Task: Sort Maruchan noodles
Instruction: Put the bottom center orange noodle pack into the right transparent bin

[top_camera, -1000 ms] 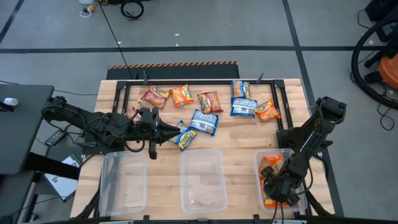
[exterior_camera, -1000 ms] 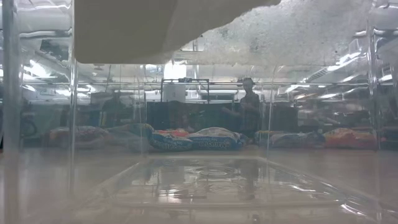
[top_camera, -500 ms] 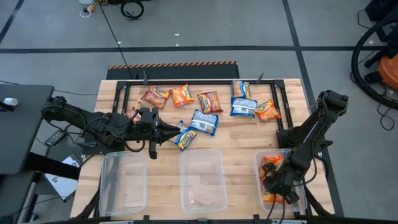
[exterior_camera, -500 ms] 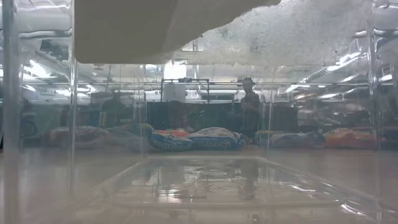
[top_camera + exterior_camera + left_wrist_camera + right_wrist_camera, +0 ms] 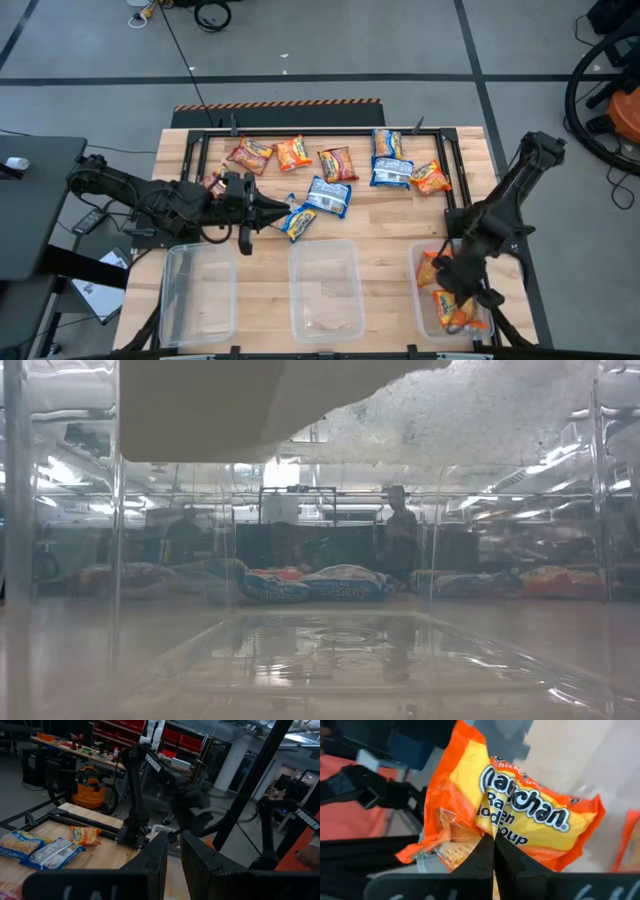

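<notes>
Several Maruchan noodle packets lie flat on the far half of the table: dark red, orange and blue-and-white. My right gripper hangs over the right clear bin, shut on an orange packet. Another orange packet lies in that bin. My left gripper is held level above the table's left middle. Its fingers stand a narrow gap apart with nothing between them. My right gripper pinches the orange packet between its two fingertips at the middle of one long edge. The fingers slant down toward the table's near side. The packet is lifted off the bin's floor and creased where the fingers meet it.
Three clear bins stand along the near edge: left, middle and right. A black frame runs around the table's far part. Bare wood lies between the packets and the bins.
My right gripper, low inside the right bin with its fingers apart, has shut on an orange packet. It has then risen and drawn back toward the table's far edge, lifting the packet off the bin's floor.
</notes>
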Controlling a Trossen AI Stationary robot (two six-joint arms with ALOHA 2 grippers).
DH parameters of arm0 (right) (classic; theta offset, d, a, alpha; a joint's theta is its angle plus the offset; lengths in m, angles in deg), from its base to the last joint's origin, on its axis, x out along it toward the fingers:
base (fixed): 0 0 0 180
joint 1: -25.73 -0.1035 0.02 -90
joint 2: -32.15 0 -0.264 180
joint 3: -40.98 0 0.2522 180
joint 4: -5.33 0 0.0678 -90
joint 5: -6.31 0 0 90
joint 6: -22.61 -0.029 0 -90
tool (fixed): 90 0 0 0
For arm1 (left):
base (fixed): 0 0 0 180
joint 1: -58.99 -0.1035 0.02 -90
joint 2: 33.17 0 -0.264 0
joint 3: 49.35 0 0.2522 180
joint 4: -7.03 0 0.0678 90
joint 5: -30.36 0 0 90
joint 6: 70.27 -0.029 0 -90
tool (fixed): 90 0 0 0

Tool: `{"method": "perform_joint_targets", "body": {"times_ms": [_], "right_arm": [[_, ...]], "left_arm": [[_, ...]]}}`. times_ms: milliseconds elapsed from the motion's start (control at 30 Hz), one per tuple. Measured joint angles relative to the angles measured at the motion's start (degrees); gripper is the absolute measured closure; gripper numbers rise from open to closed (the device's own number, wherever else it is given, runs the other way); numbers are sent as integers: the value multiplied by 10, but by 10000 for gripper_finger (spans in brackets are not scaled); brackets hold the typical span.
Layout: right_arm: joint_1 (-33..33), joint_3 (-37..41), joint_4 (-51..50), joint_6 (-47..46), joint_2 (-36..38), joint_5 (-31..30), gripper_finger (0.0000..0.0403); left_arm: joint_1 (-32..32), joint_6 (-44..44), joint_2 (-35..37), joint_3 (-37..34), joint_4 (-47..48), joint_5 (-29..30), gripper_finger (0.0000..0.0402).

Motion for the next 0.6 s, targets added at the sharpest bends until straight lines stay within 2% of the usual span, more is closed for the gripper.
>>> {"method": "perform_joint_targets", "body": {"times_ms": [100, 167, 300, 467, 600], "right_arm": [[33, 46, 62, 11, 0, 87, 399], [47, 78, 146, 12, -4, 118, 400], [62, 122, 276, -7, -17, 124, 400], [68, 127, 288, 6, -23, 123, 400], [68, 127, 286, 24, -35, 98, 399]], "left_arm": [[0, 0, 0, 0, -7, 0, 345], [0, 0, 0, 0, -11, 0, 345], [0, 2, 0, 0, -18, 0, 345], [0, 1, 0, 0, -29, 0, 345], [-4, 0, 0, 0, -33, 0, 345]]}}
